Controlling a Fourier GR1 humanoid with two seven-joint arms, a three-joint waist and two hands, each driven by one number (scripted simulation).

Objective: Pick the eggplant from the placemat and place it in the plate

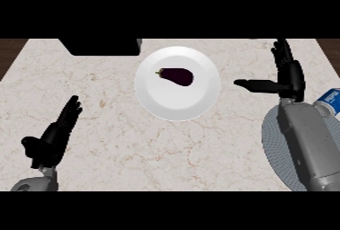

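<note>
Head view, looking steeply down on the marble table (119, 134).

Eggplant (176, 76): lying inside the white plate (166, 105), in its upper half, stem end pointing left. Nothing is touching it. The plate is sitting at the middle of the table toward the far edge.

Right robot hand (287, 74): hanging to the right of the plate, clear of its rim. Fingers are stretching straight toward the far edge of the table; the thumb is sticking out sideways to the left, toward the plate. The hand is spread wide and holding nothing. Its grey forearm (309, 143) is coming in from the lower right and is lying across the round grey placemat (271, 143), hiding much of it.

Left robot hand (56, 134): showing at the lower left, well apart from the plate. Fingers are straight and angling up and to the right, thumb out to the left; also wide and holding nothing.

Other items: a blue-and-white container (330, 101) is peeking in at the right edge, just beside the placemat. A black box-like object (100, 46) is sitting at the far edge, to the upper left of the plate.
</note>
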